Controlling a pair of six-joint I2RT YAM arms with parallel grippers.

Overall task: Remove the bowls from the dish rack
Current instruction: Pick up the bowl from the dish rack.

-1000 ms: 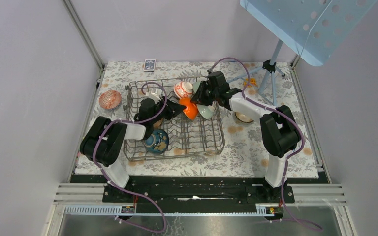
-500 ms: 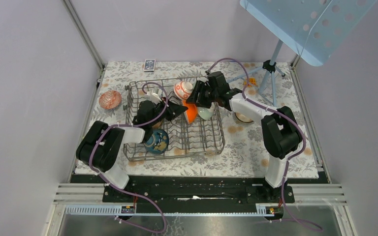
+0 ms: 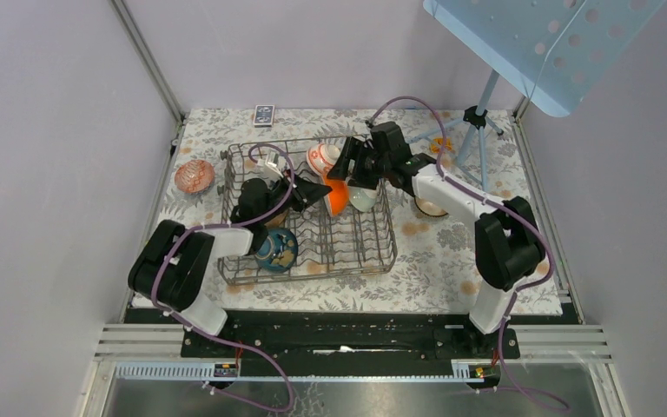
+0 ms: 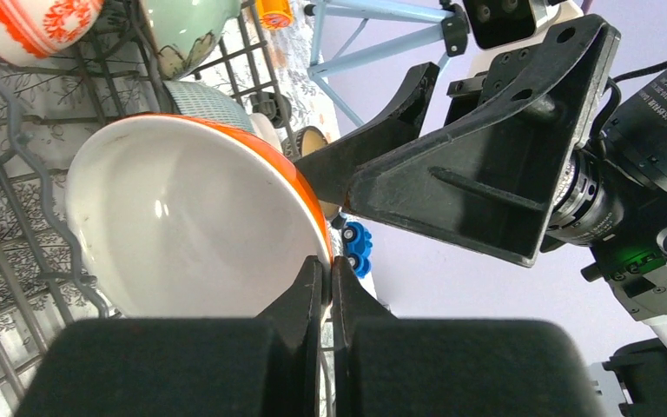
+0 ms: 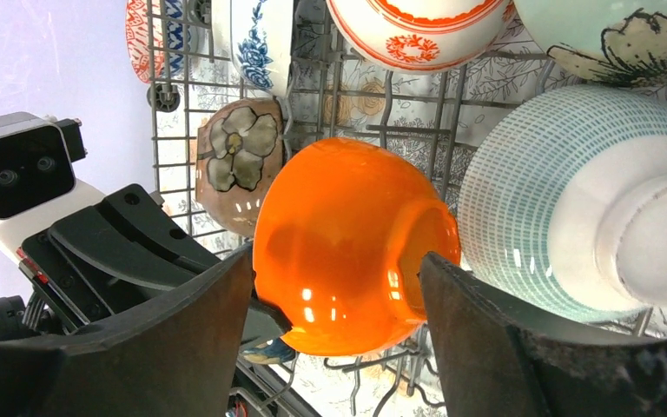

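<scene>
Slowly, two robot arms are emptying the dish rack (image 3: pixel 313 271), a grey wire basket sitting in the middle of a flowered tablecloth (image 3: pixel 452 278). Two bowls are already lying outside it: a red patterned bowl (image 3: pixel 194 176) on the cloth to the rack's left, and a pale bowl (image 3: pixel 430 208) just beside its right side, partly hidden by the right arm. By the look of it, most of the job is waiting. A blue bowl (image 3: pixel 276 248) is sitting near the rack's near-left corner, while a red-and-white bowl (image 5: pixel 412 26), a ribbed teal bowl (image 5: pixel 556 174), a brown flowered bowl (image 5: pixel 230 165) and a few others are standing among the tines.

The orange bowl (image 3: pixel 337 198) is the one being handled. Glossy orange outside and white inside, it is held tipped on its side above the rack's far half. The left gripper (image 4: pixel 325 276) is pinching its rim, jaws pressed together on the thin edge. The right gripper (image 5: pixel 337 256) is straddling the bowl's body, jaws standing wide apart on either side; whether they are touching the glaze cannot be told.
</scene>
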